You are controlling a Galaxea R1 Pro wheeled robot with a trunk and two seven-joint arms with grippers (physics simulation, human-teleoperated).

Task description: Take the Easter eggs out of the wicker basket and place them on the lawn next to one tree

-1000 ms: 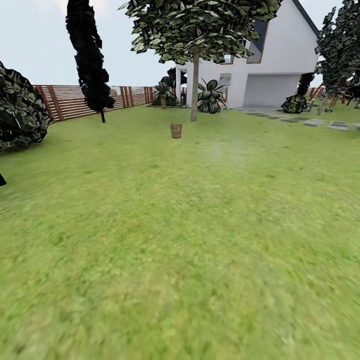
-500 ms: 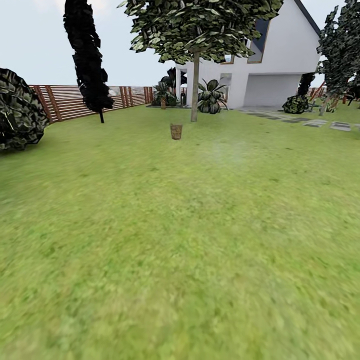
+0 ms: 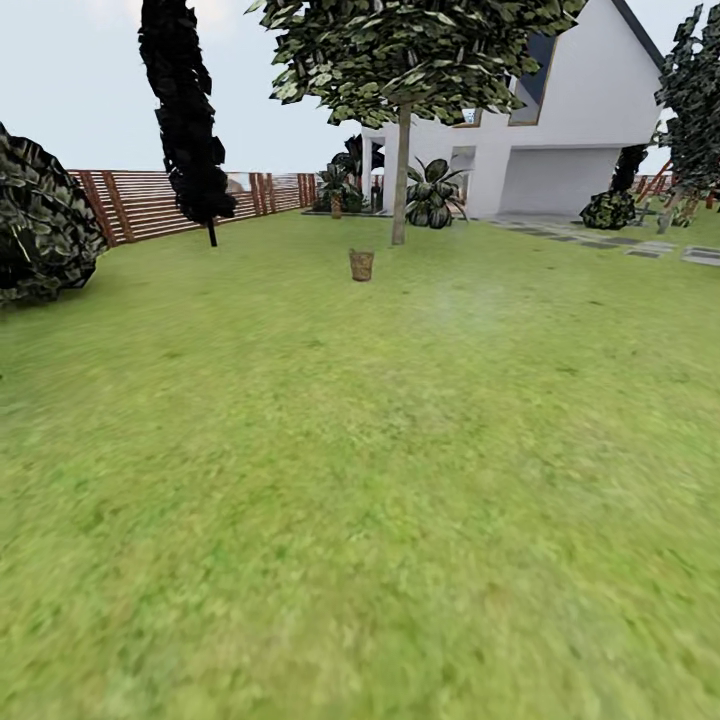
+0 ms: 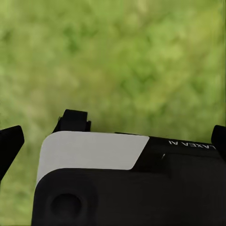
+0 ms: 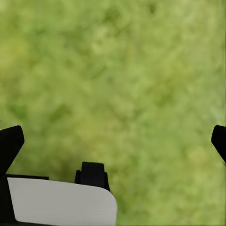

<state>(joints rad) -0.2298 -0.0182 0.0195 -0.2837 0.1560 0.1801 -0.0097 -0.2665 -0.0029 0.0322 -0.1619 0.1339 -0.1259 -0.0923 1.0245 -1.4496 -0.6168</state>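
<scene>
The wicker basket [image 3: 361, 265] stands small and far off on the lawn [image 3: 360, 480], up the middle of the head view. Just behind it and slightly right rises the tree [image 3: 401, 180] with a pale trunk and leafy crown. The Easter eggs are hidden; the basket is too distant to see inside. In the left wrist view my left gripper [image 4: 114, 141] hangs open over grass, its black fingertips [image 4: 9, 146] spread wide with nothing between them. My right gripper [image 5: 114, 141] is likewise open above bare grass, its fingertips [image 5: 10, 143] at the frame's edges.
A dark conifer [image 3: 185, 110] and a brown slatted fence [image 3: 140, 200] stand at the back left, a dense bush [image 3: 40, 225] at the left edge. The white house [image 3: 560, 130], palms [image 3: 435, 195] and grey paving [image 3: 640, 248] lie at the back right. Open grass stretches to the basket.
The whole head view has shifted slightly, so the camera moved: basket, tree and house sit a little further right and lower. Nothing in the garden itself has moved.
</scene>
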